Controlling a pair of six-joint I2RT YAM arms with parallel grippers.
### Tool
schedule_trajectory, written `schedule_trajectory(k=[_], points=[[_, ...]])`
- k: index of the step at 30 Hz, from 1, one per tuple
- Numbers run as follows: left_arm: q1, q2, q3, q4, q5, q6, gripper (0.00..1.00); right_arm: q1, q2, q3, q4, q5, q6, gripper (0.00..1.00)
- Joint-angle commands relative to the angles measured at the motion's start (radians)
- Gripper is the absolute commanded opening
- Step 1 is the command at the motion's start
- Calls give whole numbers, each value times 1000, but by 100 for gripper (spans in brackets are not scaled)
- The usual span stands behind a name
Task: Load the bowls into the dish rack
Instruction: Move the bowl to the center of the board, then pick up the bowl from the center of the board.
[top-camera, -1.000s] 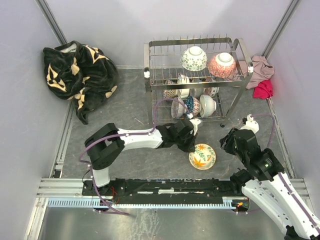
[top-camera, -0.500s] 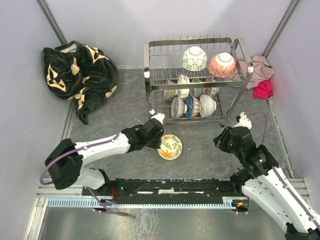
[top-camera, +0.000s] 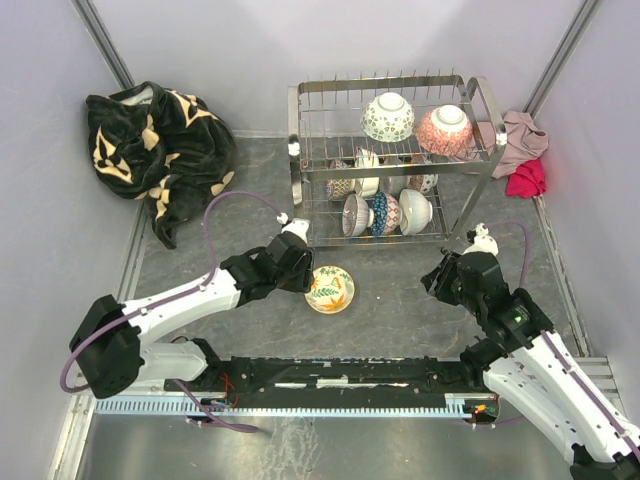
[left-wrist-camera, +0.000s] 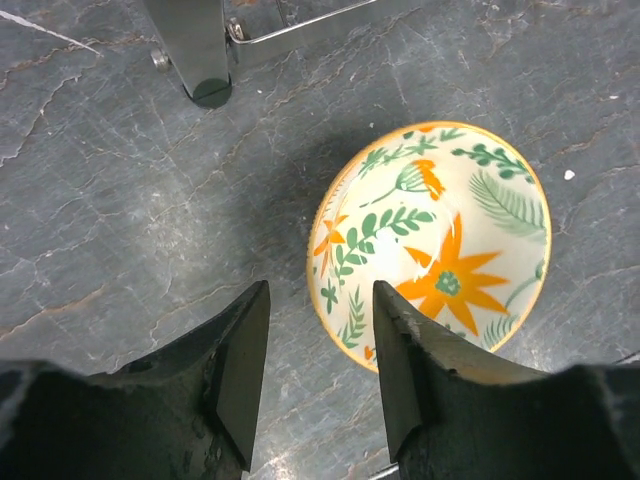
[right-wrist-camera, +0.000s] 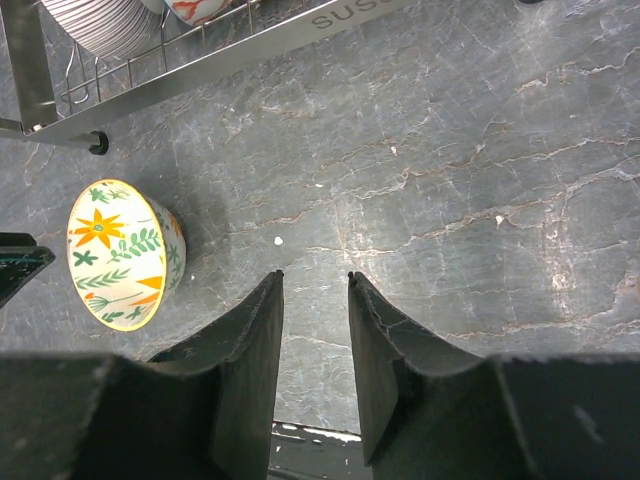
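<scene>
a: since half a second ago, the left end effector (left-wrist-camera: 320, 292) and floral bowl (left-wrist-camera: 440, 250) have been shifted slightly sideways together.
b: is it gripped?
a: no; the jaws are held half open, empty, the tilted rim just ahead of them, the dish rack (top-camera: 296, 130) beyond.
b: risk?
a: if pinched so shallowly, the rim could be squeezed out and the bowl rolled. the right end effector (right-wrist-camera: 314, 280) is held narrowly parted, empty.

In the left wrist view, the dish rack (left-wrist-camera: 197, 50) is cut off by the top edge; only 1 foot (left-wrist-camera: 210, 92) and 1 rail (left-wrist-camera: 300, 25) are shown. In the right wrist view, 2 racked bowls (right-wrist-camera: 100, 20) are cropped and the rail lettering (right-wrist-camera: 345, 14) is truncated. From above, the back-row bowls (top-camera: 366, 184) are partly hidden by wires (top-camera: 330, 150).
</scene>
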Motion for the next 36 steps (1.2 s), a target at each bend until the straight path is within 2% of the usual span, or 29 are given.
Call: schedule_trajectory(k=[1,5,10,19,36], points=[[3,-88,48,-20,33,-18,53,4,-1,0,41,-5,-2,40],[-29,-135,70,17,142,-36,56,3,-4,-10,43,-5,-5,41],[-124,-116,108,50,170,-60,58,3,-17,-18,38,-1,-7,41],[-215,48,149,89,147,-55,57,3,-55,8,-23,25,-30,41],[-250,297,243,105,94,-27,56,3,-106,-1,-67,40,-44,41]])
